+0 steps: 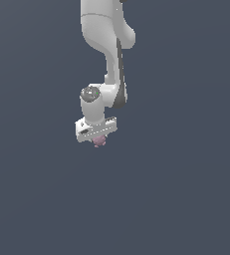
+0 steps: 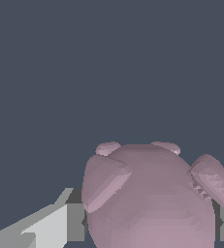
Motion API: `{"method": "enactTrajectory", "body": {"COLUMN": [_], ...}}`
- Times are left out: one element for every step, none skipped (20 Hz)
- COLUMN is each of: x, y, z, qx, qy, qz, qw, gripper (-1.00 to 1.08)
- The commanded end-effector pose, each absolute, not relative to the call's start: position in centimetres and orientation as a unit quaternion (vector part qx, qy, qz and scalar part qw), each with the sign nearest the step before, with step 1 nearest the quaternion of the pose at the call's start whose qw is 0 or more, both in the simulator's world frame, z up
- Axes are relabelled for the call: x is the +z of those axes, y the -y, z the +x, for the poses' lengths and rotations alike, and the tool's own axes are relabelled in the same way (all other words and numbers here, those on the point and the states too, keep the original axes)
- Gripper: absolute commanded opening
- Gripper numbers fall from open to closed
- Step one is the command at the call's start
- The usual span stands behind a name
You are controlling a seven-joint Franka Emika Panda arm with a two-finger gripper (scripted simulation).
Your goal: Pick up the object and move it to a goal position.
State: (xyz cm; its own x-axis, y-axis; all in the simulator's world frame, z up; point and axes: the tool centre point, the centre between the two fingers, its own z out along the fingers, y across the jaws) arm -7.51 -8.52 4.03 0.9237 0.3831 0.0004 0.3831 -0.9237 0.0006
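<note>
I'm seeing the object filling much of the wrist view: a dusty-pink, matte, roundish lump with faceted shading, two stubby knobs poking out along its far edge and two larger flap-like knobs sticking out at its sides. It's sitting between the gripper's fingers, a grey pad pressing against each flank, so the gripper is grasping the lump. In the exterior view the object is showing only as a small pink bump peeking out just under the white gripper bar, narrower than the bar itself and mostly hidden by it. Around it I'm getting nothing but a flat, uniform slate-blue backdrop; I can't tell whether the lump is touching any surface. The arm is hanging down from the top of the frame, glossy white with a dark strip along one link, wrist pointing downward and the bar tilting slightly, higher toward the exterior view's right.
</note>
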Motion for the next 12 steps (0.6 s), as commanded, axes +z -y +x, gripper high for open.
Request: {"method": "enactTrajectory", "body": {"x": [3.9, 3.9, 3.9, 3.9, 3.9, 4.0, 4.0, 4.1, 4.1, 4.2, 4.3, 4.4], "y": [8.4, 8.4, 8.4, 8.4, 8.4, 8.5, 8.5, 8.5, 8.6, 8.6, 8.6, 8.7], "z": [-7.5, -7.5, -7.5, -7.5, -7.5, -7.5, -7.5, -7.4, -7.3, -7.1, -6.8, -6.5], "qx": [0.0, 0.0, 0.0, 0.0, 0.0, 0.0, 0.001, 0.002, 0.004, 0.007, 0.01, 0.015], "qy": [-0.196, -0.196, -0.196, -0.196, -0.196, -0.195, -0.195, -0.195, -0.194, -0.193, -0.192, -0.19], "qz": [0.981, 0.981, 0.981, 0.981, 0.981, 0.981, 0.981, 0.981, 0.981, 0.981, 0.981, 0.982], "qw": [0.0, 0.0, 0.0, 0.0, 0.0, 0.0, 0.001, 0.001, 0.002, 0.004, 0.005, 0.008], "gripper": [-1.0, -1.0, -1.0, -1.0, -1.0, -1.0, -1.0, -1.0, -1.0, -1.0, -1.0, -1.0]}}
